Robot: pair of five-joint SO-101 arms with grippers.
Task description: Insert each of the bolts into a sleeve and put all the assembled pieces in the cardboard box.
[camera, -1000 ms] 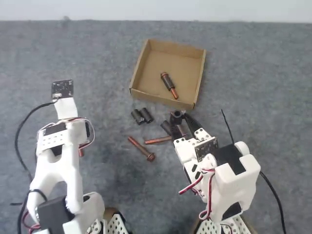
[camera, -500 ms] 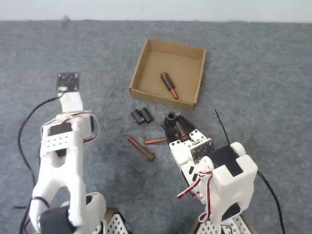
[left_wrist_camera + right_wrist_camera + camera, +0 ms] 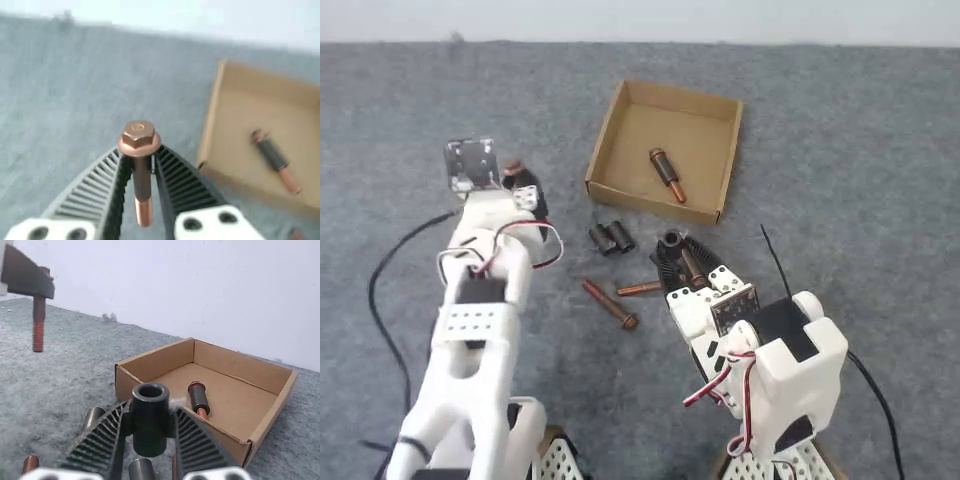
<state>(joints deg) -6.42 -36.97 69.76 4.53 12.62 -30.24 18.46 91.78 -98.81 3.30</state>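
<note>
- A copper bolt (image 3: 140,175) was held upright, head up, by the left end effector (image 3: 142,154), which was closed on its shank above the bench's (image 3: 860,150) left side.
- A black sleeve (image 3: 150,425) was clamped upright in the right end effector (image 3: 150,412), nearer the front edge.
- One assembled piece (image 3: 667,174) was seen in the cardboard box (image 3: 610,125) toward the far edge, with three loose bolts (image 3: 610,303) and three spare sleeves (image 3: 611,238) lying in front of it.

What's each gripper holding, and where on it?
The left gripper grips a bolt by its shank; the right gripper grips a sleeve around its middle.
</note>
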